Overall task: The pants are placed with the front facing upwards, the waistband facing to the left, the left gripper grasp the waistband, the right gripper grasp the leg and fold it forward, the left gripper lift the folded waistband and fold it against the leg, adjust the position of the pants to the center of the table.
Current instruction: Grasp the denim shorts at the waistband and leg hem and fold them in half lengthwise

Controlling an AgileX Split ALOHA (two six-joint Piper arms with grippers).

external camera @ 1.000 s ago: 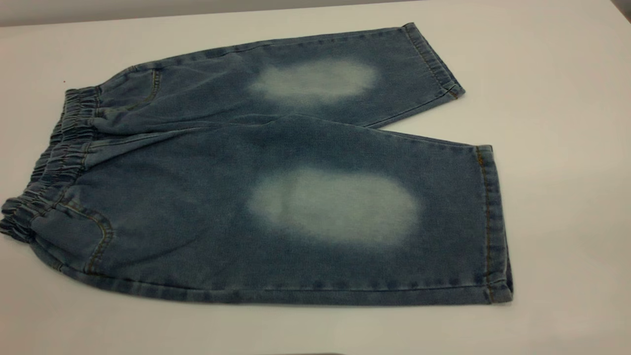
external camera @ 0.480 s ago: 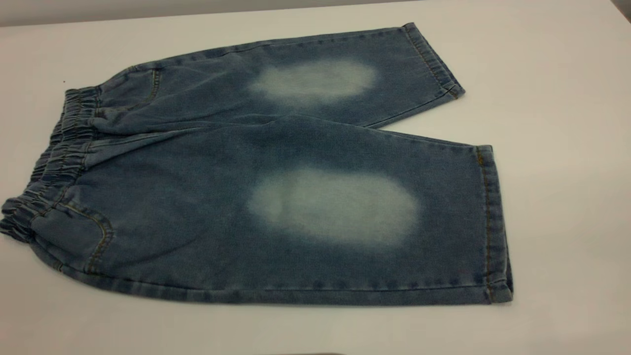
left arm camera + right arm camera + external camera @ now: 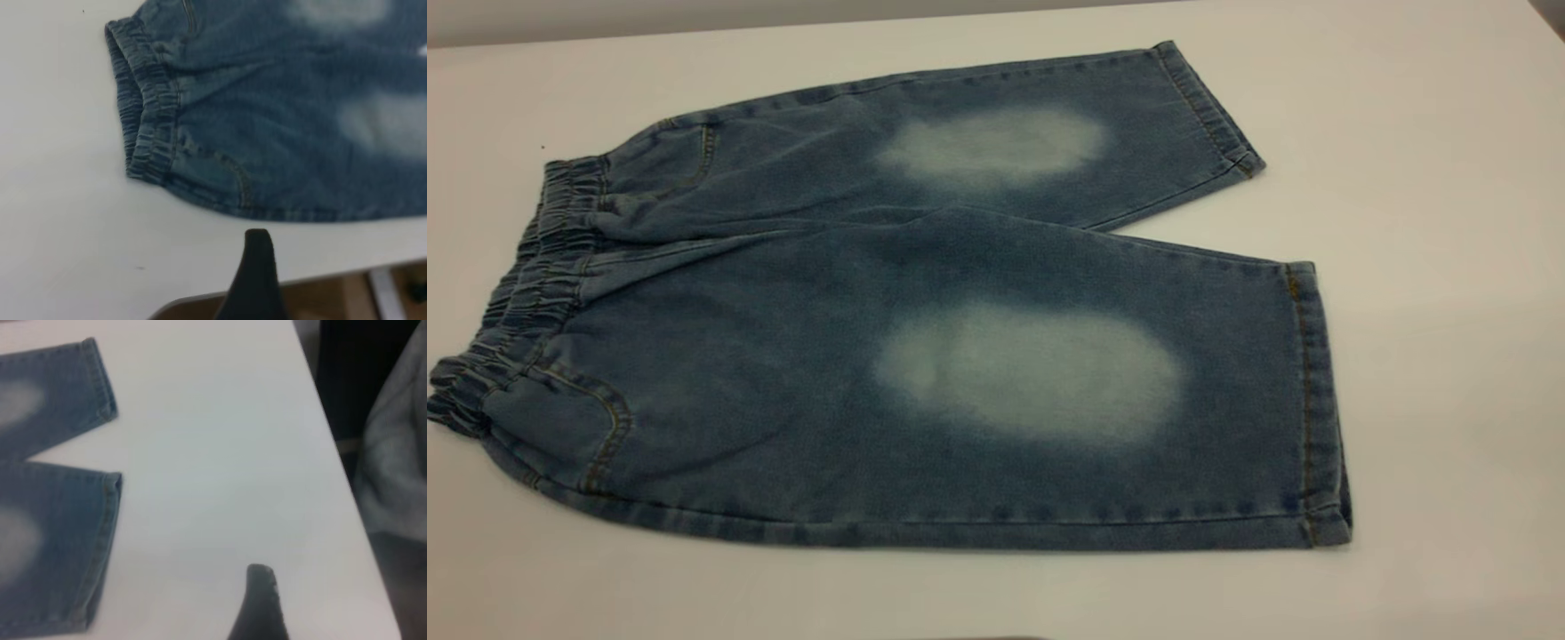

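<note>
The blue denim pants (image 3: 925, 356) lie flat and front up on the white table (image 3: 1449, 178). Their ruched waistband (image 3: 525, 293) is at the left, and both legs run to the right. The near leg's hem (image 3: 1312, 400) is the one closer to the front edge. Neither gripper appears in the exterior view. In the left wrist view the left gripper (image 3: 257, 273) hangs over the table's front edge, apart from the waistband (image 3: 150, 113). In the right wrist view the right gripper (image 3: 261, 600) is above bare table, to the side of the near leg's hem (image 3: 103, 547).
Bare tabletop surrounds the pants on all sides. Past the table's front edge the left wrist view shows a brown floor (image 3: 320, 297). Beyond the table's right edge lie a grey cloth (image 3: 400, 467) and a dark shape (image 3: 353, 367).
</note>
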